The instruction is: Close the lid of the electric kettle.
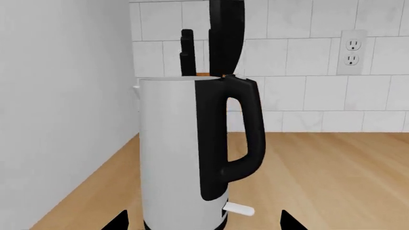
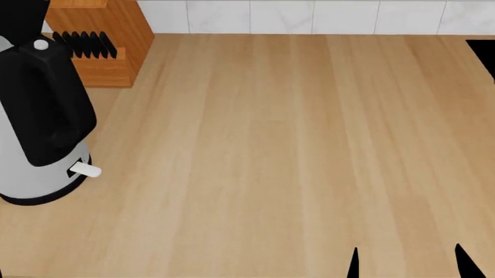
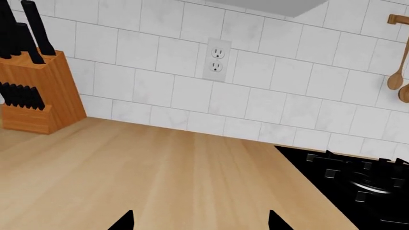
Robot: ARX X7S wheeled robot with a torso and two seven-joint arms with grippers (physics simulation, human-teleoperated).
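Note:
The electric kettle (image 1: 166,143) stands upright right in front of my left gripper (image 1: 204,223), its black loop handle (image 1: 252,124) and small white lever (image 1: 240,209) turned toward the camera. The lid (image 1: 225,38) stands up open, edge-on, above the handle's top. My left gripper is open, its fingertips (image 1: 118,221) flanking the kettle's base without touching. In the head view the kettle (image 2: 31,168) is at the far left with the raised lid (image 2: 19,17) and white button (image 2: 40,44). My right gripper (image 2: 408,263) is open and empty low over the counter, also in the right wrist view (image 3: 201,223).
A wooden knife block (image 2: 108,52) stands just behind the kettle, also in the right wrist view (image 3: 38,96). A plain white wall (image 1: 57,96) is beside the kettle. A black stove (image 3: 357,191) lies at the counter's right end. The tiled back wall holds an outlet (image 3: 216,59).

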